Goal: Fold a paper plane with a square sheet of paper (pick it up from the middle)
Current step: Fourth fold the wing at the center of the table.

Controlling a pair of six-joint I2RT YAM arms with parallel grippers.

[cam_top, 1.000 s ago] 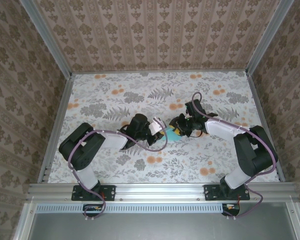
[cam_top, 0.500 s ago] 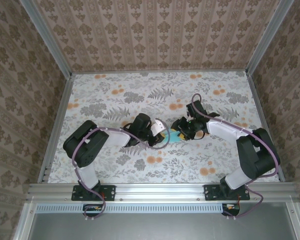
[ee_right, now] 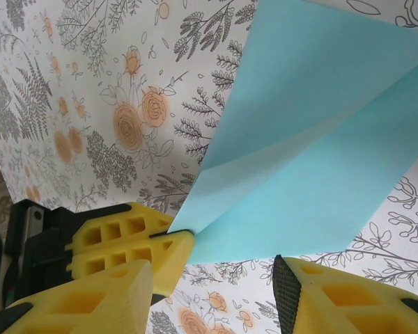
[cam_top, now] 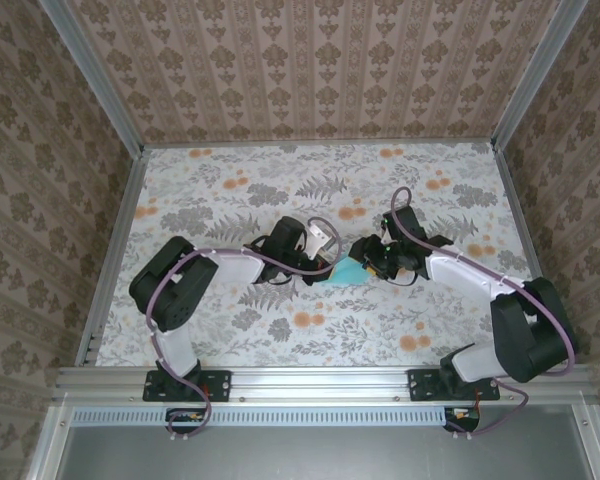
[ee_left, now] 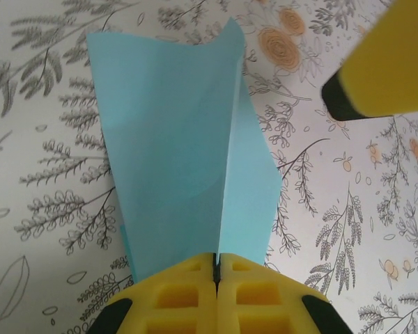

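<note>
Since the sheet of paper [ee_left: 181,153] was already creased lengthwise into a doubled, tapering shape, with one layer standing up along the centre fold and the far edge wavy, the step in hand looked like sharpening or adding a fold rather than starting one. It sat near the middle of the table [cam_top: 210,200], between the two arms. Whether its far end rested on the flowered surface I could not tell.

The left gripper [ee_left: 216,268] had its jaws fully closed on the paper's narrow near end, right on the crease line, which made a good anchor. The right gripper [ee_right: 214,268] stood with its jaws about half apart and nothing between them, its yellow fingers [ee_right: 320,299] just below the sheet's long lower edge.

To do this well, the right gripper would probably need to take that loose edge close to the fold, not at the floppy corner, and close only once both layers lay flush. The left hold should be firm and untwisted, since thin paper clamped at one point could tear or buckle. A slow pull along the crease seemed safer than a sideways tug.
</note>
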